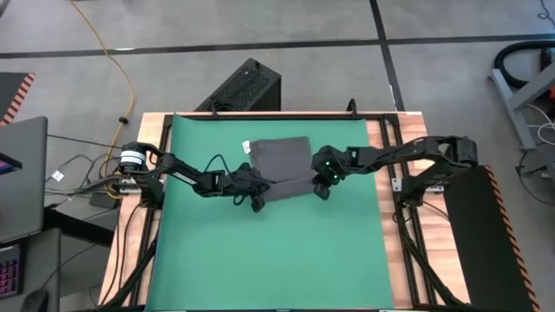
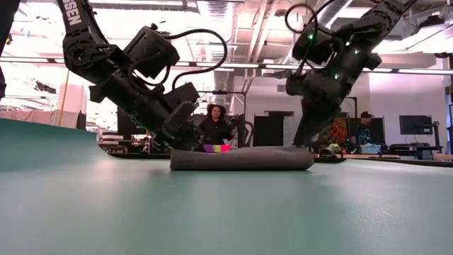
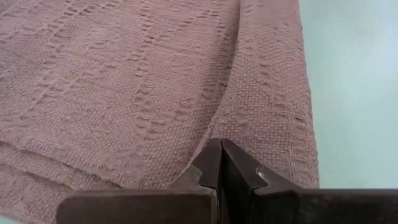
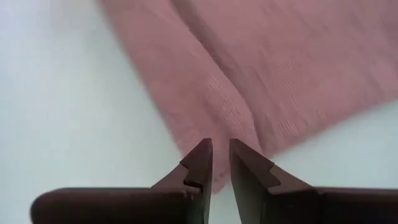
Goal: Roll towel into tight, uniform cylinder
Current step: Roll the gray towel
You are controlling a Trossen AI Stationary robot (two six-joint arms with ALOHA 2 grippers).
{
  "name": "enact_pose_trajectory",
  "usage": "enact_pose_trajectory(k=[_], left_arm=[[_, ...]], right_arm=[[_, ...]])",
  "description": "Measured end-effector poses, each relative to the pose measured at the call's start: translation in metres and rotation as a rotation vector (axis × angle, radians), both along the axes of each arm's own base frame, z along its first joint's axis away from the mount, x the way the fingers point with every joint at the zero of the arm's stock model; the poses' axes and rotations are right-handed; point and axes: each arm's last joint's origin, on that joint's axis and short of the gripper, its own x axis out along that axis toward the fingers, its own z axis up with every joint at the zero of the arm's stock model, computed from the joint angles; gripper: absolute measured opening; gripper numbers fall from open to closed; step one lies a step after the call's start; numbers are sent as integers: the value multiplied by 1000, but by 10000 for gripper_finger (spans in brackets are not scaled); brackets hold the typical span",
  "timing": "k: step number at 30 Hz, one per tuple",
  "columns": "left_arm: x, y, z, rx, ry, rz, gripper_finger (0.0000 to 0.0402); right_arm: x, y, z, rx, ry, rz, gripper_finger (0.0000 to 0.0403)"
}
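The dark grey towel point(image 1: 283, 165) lies on the green mat point(image 1: 269, 251), a white tag point(image 1: 246, 147) at its far left corner. Its near part is rolled into a low roll point(image 2: 241, 158), and the rest lies flat beyond it. My left gripper point(image 3: 221, 148) is shut at the roll's left end point(image 2: 185, 142). My right gripper point(image 4: 221, 152) stands slightly open, nothing between its fingers, just over the roll's right end point(image 2: 301, 150). My left gripper sets its shut fingertips point(image 3: 214, 155) against the towel where the roll meets the flat cloth point(image 3: 217, 127), near the roll's left end. The fingers slant down from the table's left side. The towel lies on the mat. Whether my right gripper touches the roll's right end, I cannot tell.
A black box point(image 1: 247, 87) stands past the table's far edge, and a laptop point(image 1: 22, 173) sits off to the left. Bare green mat stretches toward the near edge. People point(image 2: 214, 124) show in the room behind the table.
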Motion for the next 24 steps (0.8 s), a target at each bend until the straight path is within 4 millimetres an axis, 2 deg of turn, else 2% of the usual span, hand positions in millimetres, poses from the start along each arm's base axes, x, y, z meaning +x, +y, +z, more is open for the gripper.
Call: enact_pose_trajectory(k=[3, 6, 9, 12, 17, 24], left_arm=[[0, 0, 0, 3, 4, -3, 0], [-1, 0, -1, 1, 19, -2, 0], [-2, 0, -3, 0, 37, -2, 0], [-3, 0, -4, -2, 55, -2, 0], [-4, 0, -5, -11, 65, 1, 0], [-4, 0, -6, -11, 67, 2, 0]], right_arm=[[-3, 4, 14, -38, -70, 139, 85], [-6, 15, 24, -159, -88, 321, 106], [-9, 28, 23, -299, -61, 537, 148], [-5, 36, 19, -441, -38, 657, 197], [2, 39, 2, -645, 115, 722, 249], [13, 30, -22, -677, 201, 701, 254]])
